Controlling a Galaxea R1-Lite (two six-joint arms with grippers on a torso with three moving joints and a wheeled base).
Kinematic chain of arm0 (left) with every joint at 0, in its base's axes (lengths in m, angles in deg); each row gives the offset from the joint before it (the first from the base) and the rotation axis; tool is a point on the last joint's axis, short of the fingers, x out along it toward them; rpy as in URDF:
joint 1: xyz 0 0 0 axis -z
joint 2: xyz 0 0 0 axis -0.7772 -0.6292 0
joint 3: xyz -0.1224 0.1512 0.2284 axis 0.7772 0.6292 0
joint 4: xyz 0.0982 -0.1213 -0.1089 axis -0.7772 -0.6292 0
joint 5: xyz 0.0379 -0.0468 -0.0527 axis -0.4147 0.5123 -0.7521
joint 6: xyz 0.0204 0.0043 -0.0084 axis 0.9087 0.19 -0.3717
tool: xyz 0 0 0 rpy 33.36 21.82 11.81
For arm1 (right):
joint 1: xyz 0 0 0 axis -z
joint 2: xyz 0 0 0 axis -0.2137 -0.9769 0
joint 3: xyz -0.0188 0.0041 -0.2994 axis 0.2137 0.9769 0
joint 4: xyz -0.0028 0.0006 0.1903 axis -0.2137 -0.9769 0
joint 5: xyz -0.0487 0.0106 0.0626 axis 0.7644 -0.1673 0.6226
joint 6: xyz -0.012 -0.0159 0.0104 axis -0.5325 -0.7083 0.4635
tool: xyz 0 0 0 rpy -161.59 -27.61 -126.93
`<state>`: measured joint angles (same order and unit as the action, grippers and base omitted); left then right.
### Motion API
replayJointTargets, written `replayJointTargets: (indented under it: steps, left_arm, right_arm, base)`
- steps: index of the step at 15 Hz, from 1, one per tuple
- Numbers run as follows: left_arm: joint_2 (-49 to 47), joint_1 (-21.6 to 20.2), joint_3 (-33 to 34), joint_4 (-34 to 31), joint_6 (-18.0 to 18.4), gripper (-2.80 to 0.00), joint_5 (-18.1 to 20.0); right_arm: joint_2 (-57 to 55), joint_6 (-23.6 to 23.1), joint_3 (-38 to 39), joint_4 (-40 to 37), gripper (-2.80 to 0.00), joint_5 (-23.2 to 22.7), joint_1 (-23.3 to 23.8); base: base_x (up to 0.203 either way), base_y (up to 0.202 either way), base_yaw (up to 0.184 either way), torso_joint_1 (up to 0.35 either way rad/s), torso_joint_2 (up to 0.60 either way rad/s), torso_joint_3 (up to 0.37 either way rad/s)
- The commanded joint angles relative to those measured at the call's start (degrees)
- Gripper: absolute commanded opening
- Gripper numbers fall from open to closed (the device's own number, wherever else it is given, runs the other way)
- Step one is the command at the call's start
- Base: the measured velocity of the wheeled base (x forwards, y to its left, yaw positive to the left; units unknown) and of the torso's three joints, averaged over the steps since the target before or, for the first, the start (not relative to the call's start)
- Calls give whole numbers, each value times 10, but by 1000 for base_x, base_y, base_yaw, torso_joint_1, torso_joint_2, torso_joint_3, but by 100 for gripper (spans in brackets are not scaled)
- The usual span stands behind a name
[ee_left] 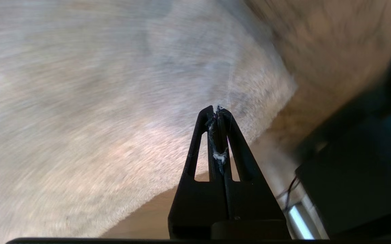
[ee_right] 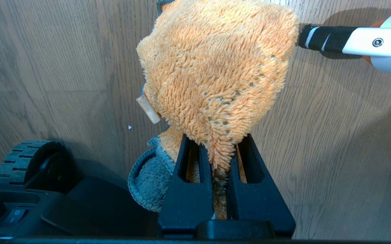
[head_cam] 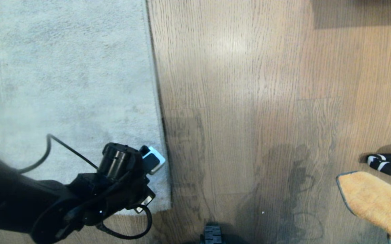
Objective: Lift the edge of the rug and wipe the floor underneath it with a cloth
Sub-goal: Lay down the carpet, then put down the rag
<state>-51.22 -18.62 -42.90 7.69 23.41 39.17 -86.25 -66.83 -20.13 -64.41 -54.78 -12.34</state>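
Observation:
The pale grey rug (head_cam: 63,84) lies flat on the left, and its rug edge (head_cam: 156,101) runs straight down to a near corner (head_cam: 166,203). The wood-grain floor (head_cam: 249,101) fills the right. My left arm (head_cam: 121,176) hangs over that corner. In the left wrist view the left gripper (ee_left: 217,109) is shut just above the rug pile (ee_left: 80,101), with only wisps of lint between its fingers. The right gripper (ee_right: 215,139) is shut on the orange cloth (ee_right: 215,67), which hangs above the floor (ee_right: 334,135). In the head view the cloth (head_cam: 375,200) shows at the lower right.
A tool with a black-and-white striped grip (head_cam: 390,164) lies on the floor just beyond the cloth; the right wrist view shows its grip and pale body (ee_right: 351,39). The base's ridged wheel (ee_right: 22,162) sits close by, also at the head view's bottom edge (head_cam: 212,234).

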Motion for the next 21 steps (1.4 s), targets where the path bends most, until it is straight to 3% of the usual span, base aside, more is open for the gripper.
replayJointTargets:
  steps: [1, 8, 13, 17, 21]
  left_arm:
    - [127, -17, 25, 2, -20, -280, -1]
    - [432, -146, 199, 2, -96, -280, 7]
    - [566, -280, 269, 3, -119, -280, 76]
    - [695, -309, 332, -4, -139, -280, 92]
    - [797, -314, 341, -89, -154, -280, 93]
  right_arm:
    - [-1, 0, 0, 0, -280, 0, 0]
    - [-1, 0, 0, 0, -280, 0, 0]
    - [-1, 0, 0, 0, -280, 0, 0]
    - [-1, 0, 0, 0, -280, 0, 0]
    - [-1, 0, 0, 0, -280, 0, 0]
  base:
    - [0, 0, 0, 0, 0, 0]
    - [0, 0, 0, 0, 0, 0]
    - [0, 0, 0, 0, 0, 0]
    - [0, 0, 0, 0, 0, 0]
    - [0, 0, 0, 0, 0, 0]
